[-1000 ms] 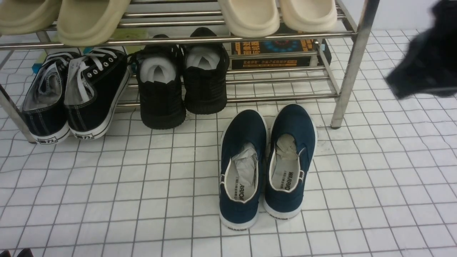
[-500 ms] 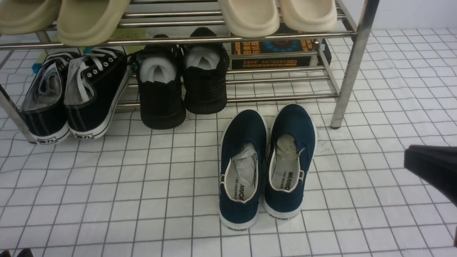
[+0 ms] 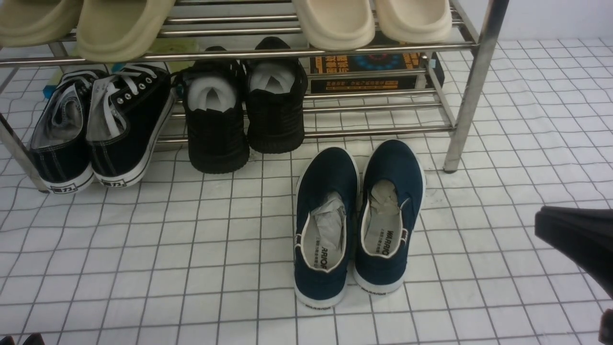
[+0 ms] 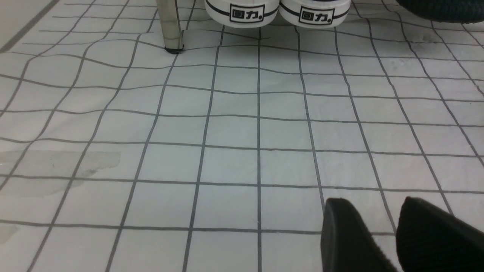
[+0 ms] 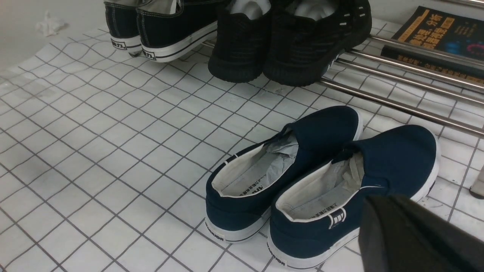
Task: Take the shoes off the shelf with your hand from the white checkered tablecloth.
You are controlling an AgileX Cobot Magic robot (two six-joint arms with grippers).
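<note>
Navy slip-ons [image 3: 327, 268] lettered "WARRIOR"

Front cam looks fwd and down at the shelf [image 3: 383, 132] from above the cloth [image 3: 143, 268]. L wrist cam sits low, close over the cloth, facing shelf. R wrist cam looks obliquely, near the navy slip-ons [image 5: 321, 177], shared w/ front view.

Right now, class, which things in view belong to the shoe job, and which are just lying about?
Part of the job:
- navy slip-ons
- steel rack
- checkered cloth
- right gripper, near the slip-ons

Just lying about:
- black-and-white lace-ups
- all-black shoes
- green clogs
- cream clogs
</note>
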